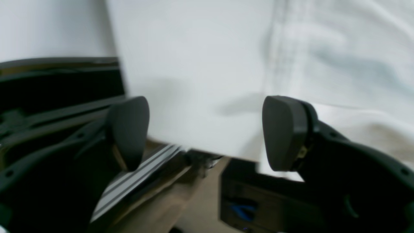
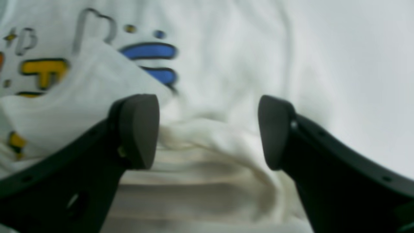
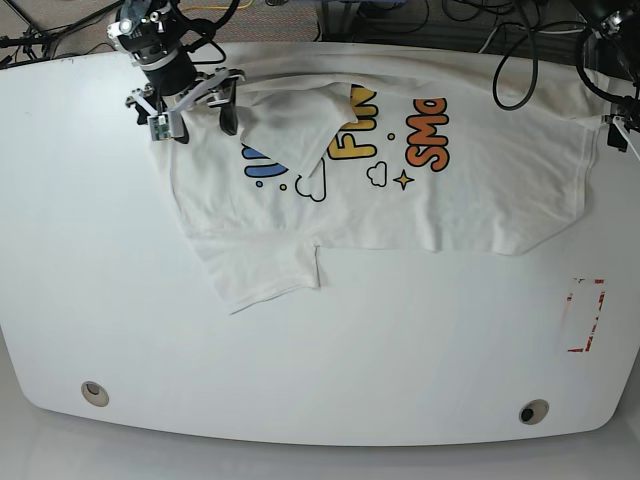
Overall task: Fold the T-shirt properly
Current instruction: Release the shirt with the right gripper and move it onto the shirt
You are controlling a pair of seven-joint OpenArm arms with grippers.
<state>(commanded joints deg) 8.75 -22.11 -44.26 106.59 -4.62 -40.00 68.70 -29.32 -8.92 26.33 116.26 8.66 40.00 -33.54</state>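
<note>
Base overhead, wrist views close — shared T-shirt (image 3: 480,190)

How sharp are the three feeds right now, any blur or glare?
Left wrist view: blurred, the left pincer soft-edged. Right wrist view: also soft, the T-shirt print smeared behind the right pincer. Base view: sharp, evenly lit, no glare on the table.
</note>
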